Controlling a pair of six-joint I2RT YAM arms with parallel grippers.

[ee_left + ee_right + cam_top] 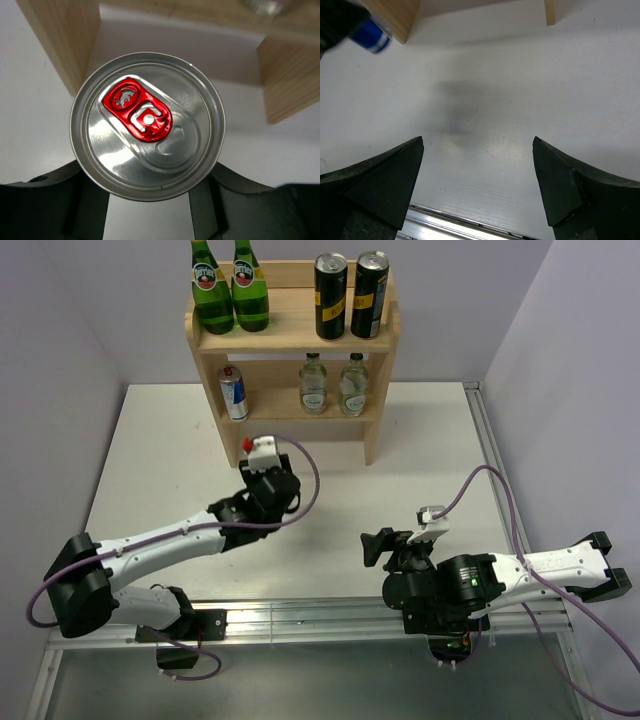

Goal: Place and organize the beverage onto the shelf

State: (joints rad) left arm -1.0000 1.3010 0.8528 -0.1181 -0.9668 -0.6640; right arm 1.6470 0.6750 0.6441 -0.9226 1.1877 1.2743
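Gripped in the left end effector [262, 462], the can [147, 125] should travel upright to its twin [233, 392] on the shelf [272, 412], upper left of frame; right end effector [477, 150] open.

No lettering is legible: labels on the green bottles [212, 290] and black-and-yellow cans [331, 297] are too small.

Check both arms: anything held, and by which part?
Left fingers grip the slim can by its sides, just under the top. Right fingers open, holding nothing.

Two green glass bottles [230, 292] side by side, white table [430, 455], pale walls [70, 310]
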